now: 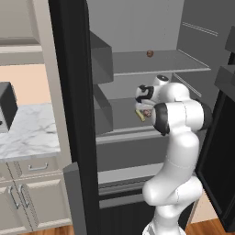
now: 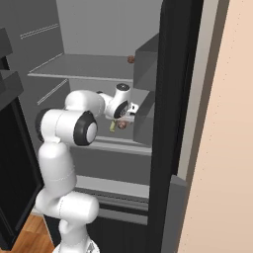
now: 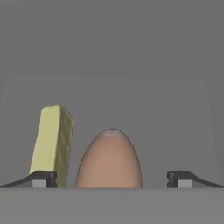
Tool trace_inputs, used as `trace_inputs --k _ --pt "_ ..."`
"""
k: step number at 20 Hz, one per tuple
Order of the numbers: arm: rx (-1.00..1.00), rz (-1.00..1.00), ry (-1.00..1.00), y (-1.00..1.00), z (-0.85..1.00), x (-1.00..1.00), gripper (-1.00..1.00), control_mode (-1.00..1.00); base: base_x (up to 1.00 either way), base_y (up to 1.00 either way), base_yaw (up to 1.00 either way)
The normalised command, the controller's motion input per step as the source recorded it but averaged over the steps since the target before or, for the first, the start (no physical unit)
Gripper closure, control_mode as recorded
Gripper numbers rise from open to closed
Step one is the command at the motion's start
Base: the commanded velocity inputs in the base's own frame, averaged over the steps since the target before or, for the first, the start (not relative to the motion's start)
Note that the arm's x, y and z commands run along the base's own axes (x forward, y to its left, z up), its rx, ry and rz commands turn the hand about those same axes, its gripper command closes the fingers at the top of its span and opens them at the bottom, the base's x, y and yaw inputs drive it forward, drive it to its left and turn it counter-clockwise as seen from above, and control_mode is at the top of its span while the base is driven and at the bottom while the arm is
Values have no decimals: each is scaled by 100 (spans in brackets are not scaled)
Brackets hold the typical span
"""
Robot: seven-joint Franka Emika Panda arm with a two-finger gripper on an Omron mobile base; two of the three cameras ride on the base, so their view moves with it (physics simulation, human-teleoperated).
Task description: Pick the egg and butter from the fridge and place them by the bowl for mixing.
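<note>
The fridge (image 1: 73,92) stands open, and my arm reaches onto its middle shelf (image 1: 120,108). There the brown egg (image 3: 109,159) lies between my gripper's (image 3: 111,179) open fingertips (image 3: 40,179), not gripped. The yellow butter (image 3: 51,144) stick lies just left of the egg, beside the left fingertip. From the base, the gripper (image 1: 146,108) hangs right over the egg (image 1: 147,112) and the butter (image 1: 139,114). A second brown ball (image 1: 150,53) rests on the shelf above. The bowl is out of view.
Grey door bins (image 1: 103,59) jut out close to the left of my hand. The black right door (image 1: 220,160) stands open beside the arm. A marble counter (image 1: 27,133) with a dark appliance (image 1: 7,105) and beige cupboards (image 1: 32,197) lies to the left.
</note>
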Motion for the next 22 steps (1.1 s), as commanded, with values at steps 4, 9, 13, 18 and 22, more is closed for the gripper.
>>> trace_inputs --k 4,9,13,18,22 --pt "0 0 0 0 -1 -24 -100 -100 0 0 0" --pt "0 0 0 1 -13 -4 -100 -100 0 0 0" --pt "0 0 0 0 -18 17 -100 -100 0 0 0" --pt "0 0 0 0 -19 6 100 -100 0 0 0" --pt "0 0 0 0 -15 0 100 -100 0 0 0"
